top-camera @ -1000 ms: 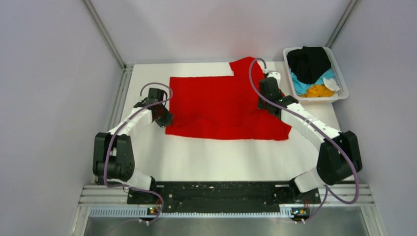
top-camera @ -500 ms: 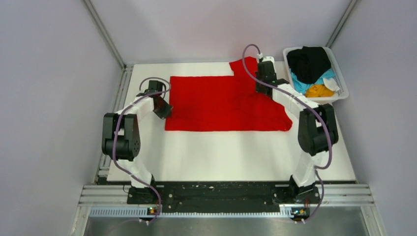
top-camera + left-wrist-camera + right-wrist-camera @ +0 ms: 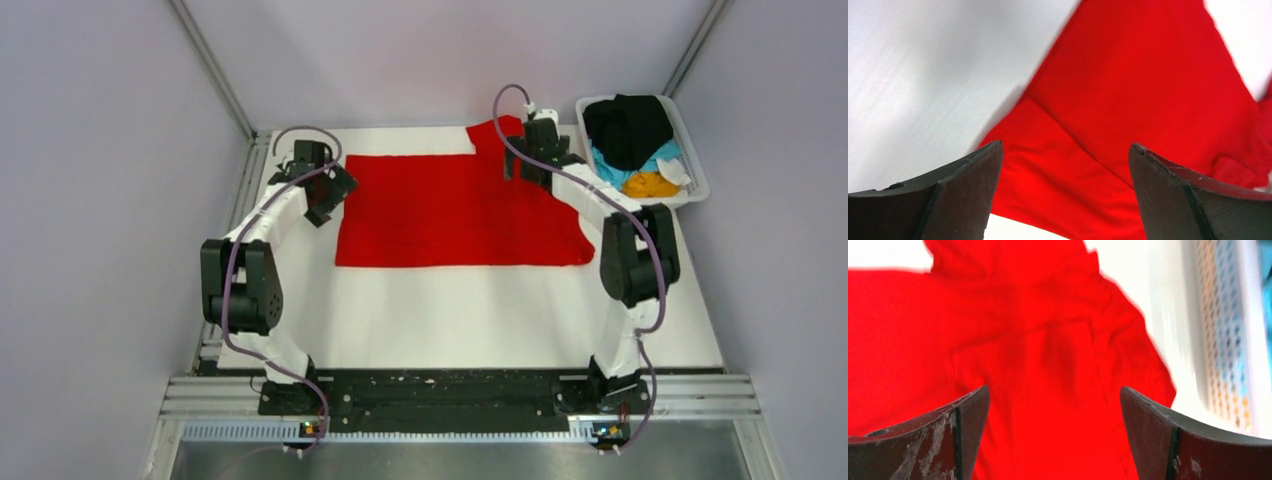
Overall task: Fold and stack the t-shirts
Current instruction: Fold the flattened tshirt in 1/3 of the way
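1. So the left gripper (image 3: 1063, 147) has its fingers spread wide with nothing in them, hanging over the 9 o'clock edge of the red shirt (image 3: 455, 210). The right gripper (image 3: 1053, 390) is just as wide and empty, over the rumpled sleeve around 1 o'clock.
2. The shirt's lying flat mid-table (image 3: 450, 310), except for that bunched sleeve.
3. My worry is that a pinch there catches one wrinkle or one layer, so the fold drags crooked.
4. The left side's right at the hem. Land slightly off and it grabs bare table.
5. The basket (image 3: 700, 185) is close at 3 o'clock of the right arm, so a wide swing could bump it.
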Robot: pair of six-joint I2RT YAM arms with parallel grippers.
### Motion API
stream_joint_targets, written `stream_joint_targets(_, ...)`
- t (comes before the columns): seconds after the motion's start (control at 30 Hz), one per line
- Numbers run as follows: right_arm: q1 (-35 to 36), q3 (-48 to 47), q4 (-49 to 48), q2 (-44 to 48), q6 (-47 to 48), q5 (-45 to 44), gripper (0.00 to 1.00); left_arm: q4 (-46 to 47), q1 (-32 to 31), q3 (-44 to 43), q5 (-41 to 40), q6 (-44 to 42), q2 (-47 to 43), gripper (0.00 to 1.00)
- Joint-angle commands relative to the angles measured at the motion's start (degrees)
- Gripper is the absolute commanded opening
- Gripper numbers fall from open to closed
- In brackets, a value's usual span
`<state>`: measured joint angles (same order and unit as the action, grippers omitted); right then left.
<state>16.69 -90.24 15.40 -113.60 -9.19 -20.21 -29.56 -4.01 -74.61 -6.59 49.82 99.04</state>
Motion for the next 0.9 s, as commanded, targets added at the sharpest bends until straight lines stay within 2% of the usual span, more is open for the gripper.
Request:
stream_joint_targets(0.0, -0.3, 13.0, -3.8, 12.5, -5.4, 12.1, 0.99, 5.4, -3.9, 0.4, 9.8, -1.8, -1.2, 0.99)
stream_joint_targets(0.1, -0.3, 22.6, -9.8, 16.0, -7.2, 22.1, 0.99, 5.6, -7.0, -0.2, 12.8, -2.9, 2.2, 0.99)
stream_joint_targets(0.23, -0.3, 26.9, -11.9, 14.4, -9.5, 21.5, 0.99, 8.8, -8.0, 1.3, 15.6, -3.5, 6.8, 0.99)
stream_joint_targets(0.37, -0.3, 28.7, -9.8, 11.4, -12.4, 19.1, 0.99, 6.5, -8.1, 2.3, 13.6, -3.6, 10.2, 0.99)
stream_joint_targets(0.5, -0.3, 34.8, -9.4, 13.6, -17.0, 20.7, 0.99, 8.4, -8.2, 8.9, 13.5, -2.1, 8.0, 0.99)
stream_joint_targets(0.6, -0.1, 42.8, -11.8, 18.1, -24.4, 27.7, 0.96, 10.6, -9.3, 15.5, 13.2, -0.5, 4.2, 0.99)
stream_joint_targets(0.67, 0.8, 47.6, -12.7, 22.1, -27.3, 29.2, 0.95, 11.3, -10.1, 19.3, 12.7, 0.2, 1.5, 0.99)
stream_joint_targets(0.73, 2.9, 51.0, -9.9, 27.2, -28.0, 26.0, 0.95, 10.9, -10.6, 23.4, 12.5, 0.6, -1.3, 0.99)
stream_joint_targets(0.87, 8.1, 56.5, 2.3, 39.0, -31.5, 16.9, 0.96, 9.3, -11.5, 33.1, 9.4, 2.1, -8.6, 0.99)
